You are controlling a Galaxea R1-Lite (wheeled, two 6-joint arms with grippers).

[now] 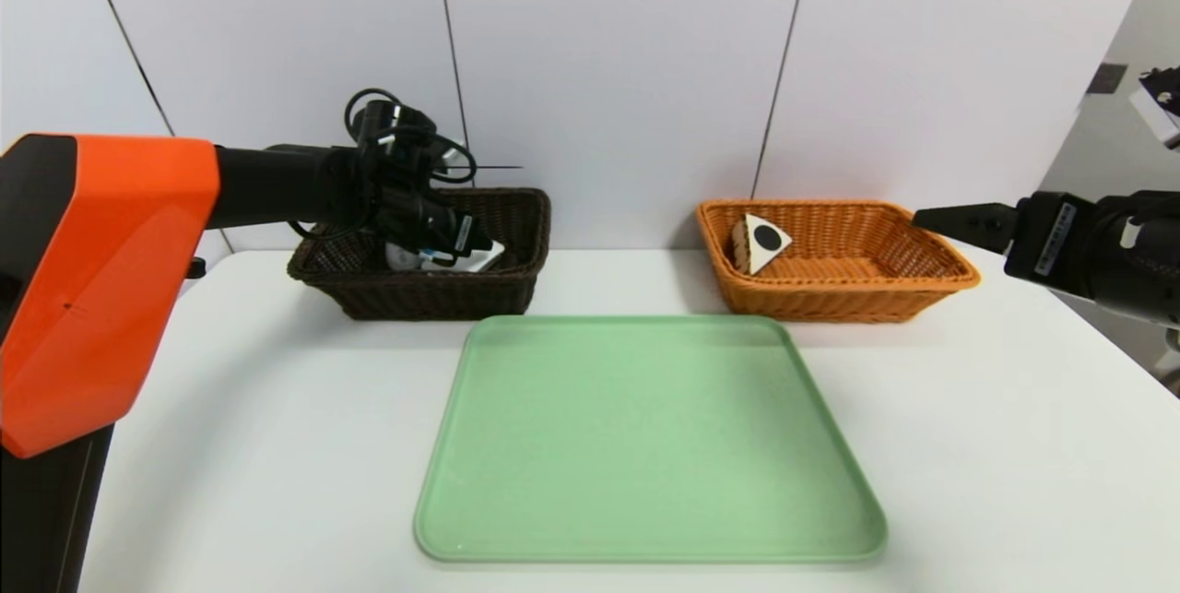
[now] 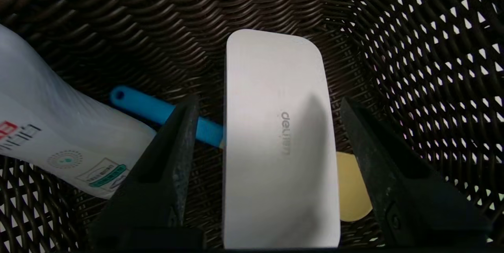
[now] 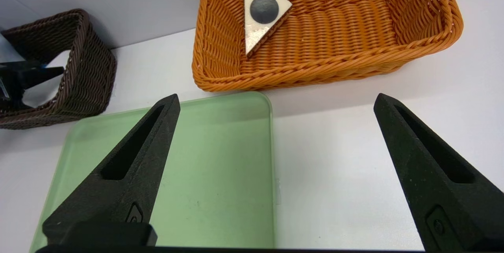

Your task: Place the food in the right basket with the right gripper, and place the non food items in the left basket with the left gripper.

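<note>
Flat white box [image 2: 279, 143] lies smooth in the dark woven left basket [image 1: 516, 233] between my left gripper's [image 2: 271, 127] spread jaws, covering the spoon [image 2: 157, 111]. Cake slice [image 1: 761, 243] leans in the orange wicker basket [image 1: 922, 289] at 2 o'clock of the green tray [image 1: 645, 445]; right gripper [image 3: 275, 127] gapes over the bench [image 1: 1014, 445].

Woven wicker, smooth plastic, matt black fingers

The left basket [image 1: 433, 293] and right basket [image 1: 830, 298] are ribbed wicker; the green tray [image 1: 645, 445] looks smooth, faintly glossy plastic; the white box [image 2: 279, 143] is satin-smooth; the worktop [image 1: 996, 445] is matt white.
</note>
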